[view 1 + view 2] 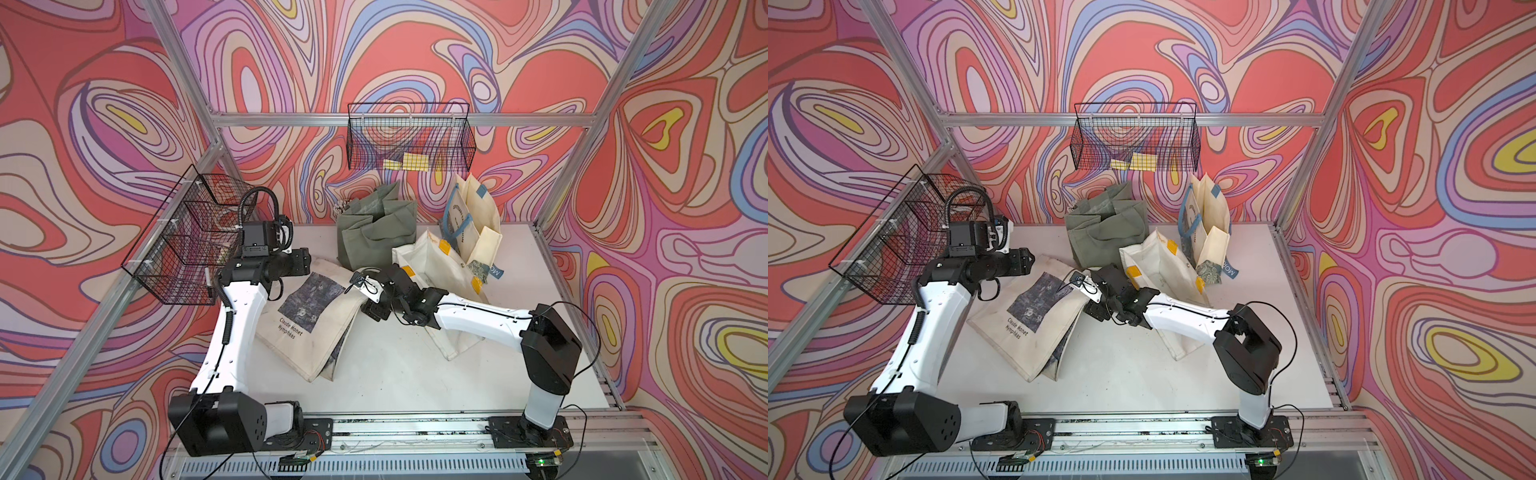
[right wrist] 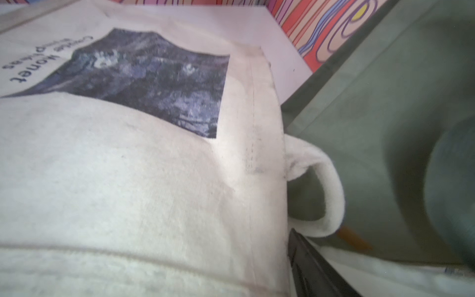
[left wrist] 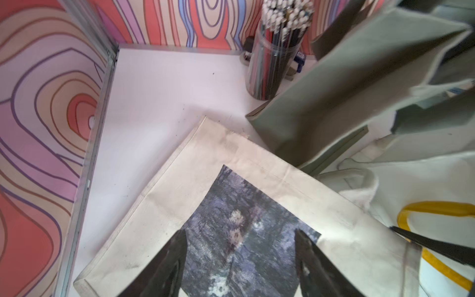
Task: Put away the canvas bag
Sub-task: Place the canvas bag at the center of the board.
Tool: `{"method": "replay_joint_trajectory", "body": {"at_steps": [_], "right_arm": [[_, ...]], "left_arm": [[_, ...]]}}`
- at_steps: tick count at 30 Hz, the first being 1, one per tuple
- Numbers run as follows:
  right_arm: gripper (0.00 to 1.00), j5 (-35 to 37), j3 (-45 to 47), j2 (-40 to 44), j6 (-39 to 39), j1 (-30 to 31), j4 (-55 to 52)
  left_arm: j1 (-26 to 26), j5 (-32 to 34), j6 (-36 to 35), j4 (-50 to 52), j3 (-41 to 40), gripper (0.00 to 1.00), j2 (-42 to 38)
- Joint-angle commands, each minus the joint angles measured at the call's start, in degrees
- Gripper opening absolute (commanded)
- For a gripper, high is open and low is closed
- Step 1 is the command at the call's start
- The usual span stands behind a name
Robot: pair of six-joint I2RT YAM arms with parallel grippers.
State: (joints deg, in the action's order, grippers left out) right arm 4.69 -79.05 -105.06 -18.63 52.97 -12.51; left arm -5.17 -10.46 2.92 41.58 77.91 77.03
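Left shoulder (image 1: 224,424) looms at seven o'clock in a top view; canvas bag (image 1: 309,328) lies on the surface (image 1: 395,374) with its right side raised, right pincer (image 1: 365,301) at its three o'clock edge. Left wrist: left pincer (image 3: 239,257) spread above print (image 3: 244,218). Right wrist: that pincer is spread, beside handle (image 2: 331,185). Grasping step, I judge; next needs a firm handle pinch.

White tabletop (image 1: 395,374), cream canvas tote with dark painting print (image 1: 316,328) lying with its right side raised, olive-green fabric bag (image 1: 374,237) standing, white yellow-tabbed bag (image 1: 440,266) slumped, cream blue-handled tote (image 1: 473,220) upright, clear pencil jar (image 3: 272,66).
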Motion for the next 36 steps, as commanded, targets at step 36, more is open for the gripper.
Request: {"method": "replay_joint_trajectory", "body": {"at_steps": [36], "right_arm": [[0.78, -20.07, -22.92, -15.24, 39.55, -4.61, -28.89]], "left_arm": [[-5.16, 5.91, -4.28, -8.86, 9.78, 0.81, 35.29]]}}
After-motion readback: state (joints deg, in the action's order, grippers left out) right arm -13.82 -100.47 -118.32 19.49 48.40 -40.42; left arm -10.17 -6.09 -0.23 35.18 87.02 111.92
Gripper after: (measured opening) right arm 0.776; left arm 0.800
